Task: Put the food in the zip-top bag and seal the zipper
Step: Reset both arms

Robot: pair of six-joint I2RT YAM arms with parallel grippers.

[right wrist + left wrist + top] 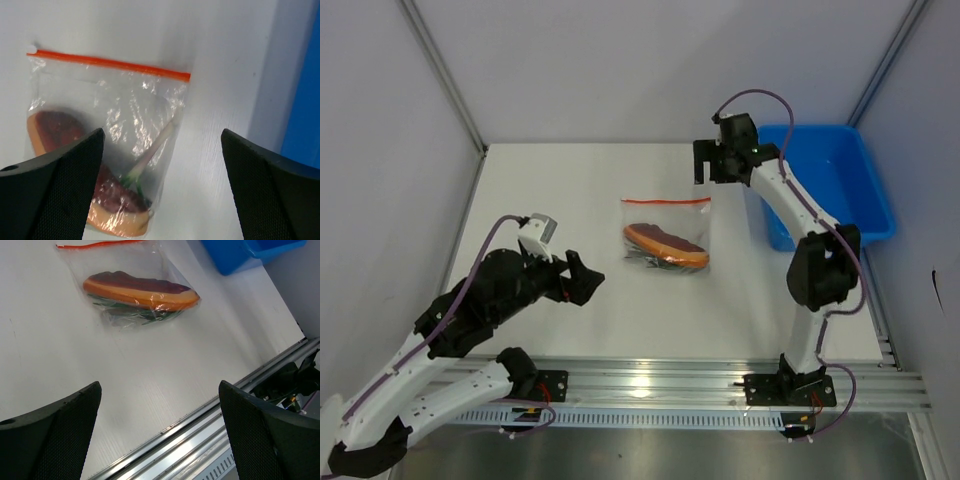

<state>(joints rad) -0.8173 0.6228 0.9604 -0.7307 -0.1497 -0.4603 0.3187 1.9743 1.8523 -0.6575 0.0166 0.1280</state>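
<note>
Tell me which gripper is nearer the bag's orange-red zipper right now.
Right. The right gripper hangs open just beyond the right end of the zipper; the left gripper, also open, is off the near left corner of the bag, farther away.

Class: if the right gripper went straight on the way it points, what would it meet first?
The right gripper would probably first meet the zip-top bag, near its side edge below the zipper; depth is unclear.

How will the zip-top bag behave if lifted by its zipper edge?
Probably floppy: the zip-top bag is thin, crinkled film. The orange bun inside would likely sag it downward. The zipper strip looks the stiffest place to pinch.
</note>
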